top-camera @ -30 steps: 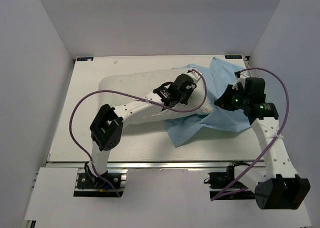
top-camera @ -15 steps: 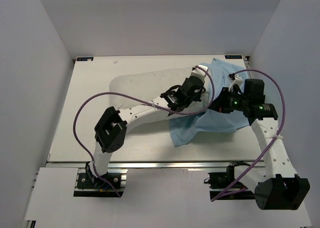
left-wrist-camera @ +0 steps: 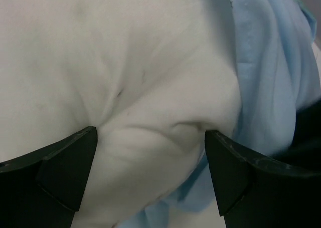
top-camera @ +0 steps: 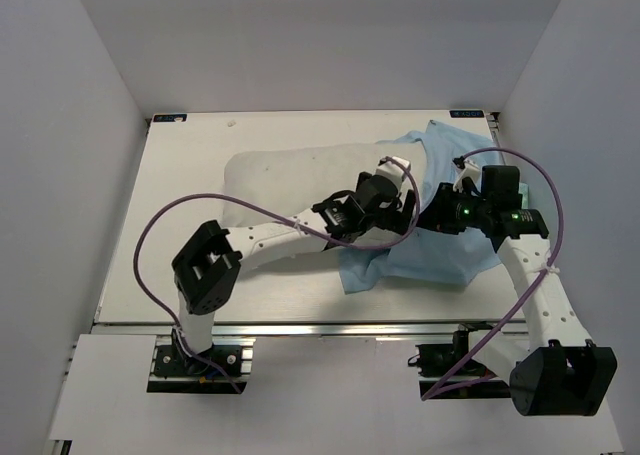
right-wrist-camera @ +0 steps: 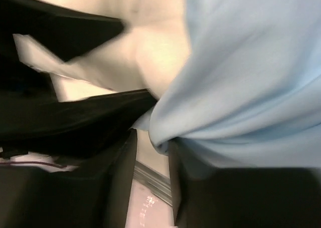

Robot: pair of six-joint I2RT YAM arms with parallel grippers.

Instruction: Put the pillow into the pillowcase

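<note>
Left arm (top-camera: 285, 237) hides pillow (top-camera: 290, 175) right end; pillowcase (top-camera: 450, 260) mouth unseen; right-wrist view blurred.

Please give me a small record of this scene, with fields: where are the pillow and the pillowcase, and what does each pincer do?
pillow: on the table, right end at the mouth of the pillowcase, most of it outside
pillowcase: light blue, crumpled, right of the pillow
left pincer: open, pressed on the pillow end
right pincer: shut on the pillowcase edge
</note>
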